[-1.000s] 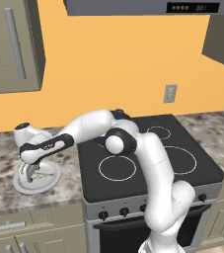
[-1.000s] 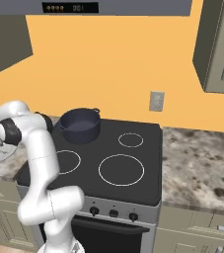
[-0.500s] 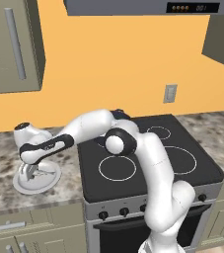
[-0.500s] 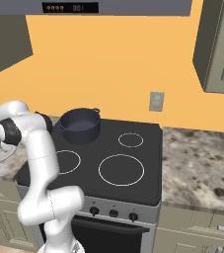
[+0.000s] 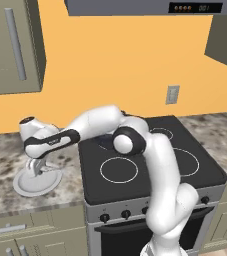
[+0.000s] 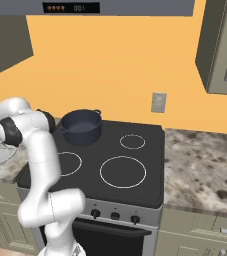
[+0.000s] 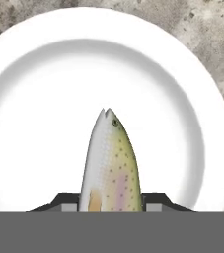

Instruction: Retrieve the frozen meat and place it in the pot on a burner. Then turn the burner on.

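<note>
The black stove (image 5: 150, 165) stands between two stretches of mottled stone worktop (image 5: 5, 165), and the white arm (image 5: 155, 170) reaches from it out to the left, low over the worktop. The dark blue-grey pot (image 6: 81, 127) sits on the stove's far left burner, well apart from the hand. A round white plate (image 7: 108, 74) lies on the worktop left of the stove, near its front edge. The gripper (image 7: 110, 206) is down at the plate with its jaws narrow, closed on the frozen meat (image 7: 111, 168), a pale speckled fish. Whether the fish touches the plate cannot be told.
</note>
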